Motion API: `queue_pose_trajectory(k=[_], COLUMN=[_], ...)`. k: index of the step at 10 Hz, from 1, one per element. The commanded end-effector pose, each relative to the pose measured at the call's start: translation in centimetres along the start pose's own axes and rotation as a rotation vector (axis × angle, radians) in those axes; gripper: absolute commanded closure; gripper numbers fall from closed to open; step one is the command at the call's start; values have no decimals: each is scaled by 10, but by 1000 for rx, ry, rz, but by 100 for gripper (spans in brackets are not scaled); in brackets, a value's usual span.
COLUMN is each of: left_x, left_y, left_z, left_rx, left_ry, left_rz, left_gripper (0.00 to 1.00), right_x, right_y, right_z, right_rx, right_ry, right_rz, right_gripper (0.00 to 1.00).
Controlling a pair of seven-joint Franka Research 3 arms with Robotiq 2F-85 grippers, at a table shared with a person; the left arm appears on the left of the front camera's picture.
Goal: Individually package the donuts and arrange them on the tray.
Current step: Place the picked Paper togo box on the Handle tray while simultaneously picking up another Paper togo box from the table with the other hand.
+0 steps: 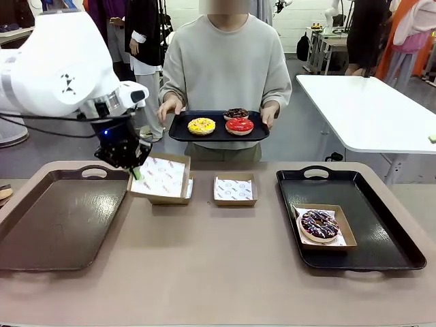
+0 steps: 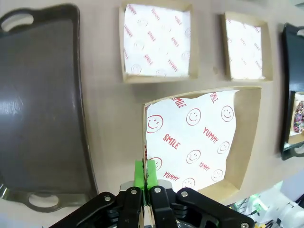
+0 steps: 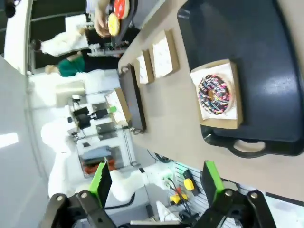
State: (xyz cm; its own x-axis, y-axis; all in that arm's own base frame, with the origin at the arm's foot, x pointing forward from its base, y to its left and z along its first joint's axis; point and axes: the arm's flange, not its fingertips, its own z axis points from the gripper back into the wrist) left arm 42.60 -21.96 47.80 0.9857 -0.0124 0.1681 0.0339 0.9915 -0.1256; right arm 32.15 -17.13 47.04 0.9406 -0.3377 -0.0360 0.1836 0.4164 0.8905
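— Your left gripper (image 1: 137, 171)?
— Clamped on a lined box (image 1: 161, 178) by its edge, well left of the right tray (image 1: 381, 211); my right gripper (image 3: 156, 178) gapes, empty
— What else?
— A sprinkled donut (image 1: 319, 225) boxed on that tray, three other donuts (image 1: 239, 125) beyond it

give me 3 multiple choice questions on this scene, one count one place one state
1. How many donuts are on the person's tray? A two B four C three
2. Where is the sprinkled donut? A boxed on the right tray B on the floor C on the person's tray
3. The left claw is: A open B shut on a paper box C shut on a donut
Answers: 1 C, yellow, red, chocolate. 2 A, its box sits there. 3 B, it pinches the box's edge.
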Motion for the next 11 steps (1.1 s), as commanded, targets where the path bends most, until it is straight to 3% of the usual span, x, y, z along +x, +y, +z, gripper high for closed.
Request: queue_pose_trajectory(k=[1,6,9,11], left_x=[26,87,108,100], left_y=[-11,-31,-35,-28], left_z=[3,-18,-27,-31], left_rx=[22,73,74,41], left_ry=[17,90,97,99], left_rz=[10,44,51,30], left_gripper=[100,100,100,100], right_x=[-13,-33,-31,-23], right_y=[-34,-93,-95,-96], right_z=[-3,-13,-18,-4], right_rx=[64,63,52,46], right_ry=[-17,-121,-129,-102], right_rz=[54,160,116,120], right_gripper=[0,0,0,0])
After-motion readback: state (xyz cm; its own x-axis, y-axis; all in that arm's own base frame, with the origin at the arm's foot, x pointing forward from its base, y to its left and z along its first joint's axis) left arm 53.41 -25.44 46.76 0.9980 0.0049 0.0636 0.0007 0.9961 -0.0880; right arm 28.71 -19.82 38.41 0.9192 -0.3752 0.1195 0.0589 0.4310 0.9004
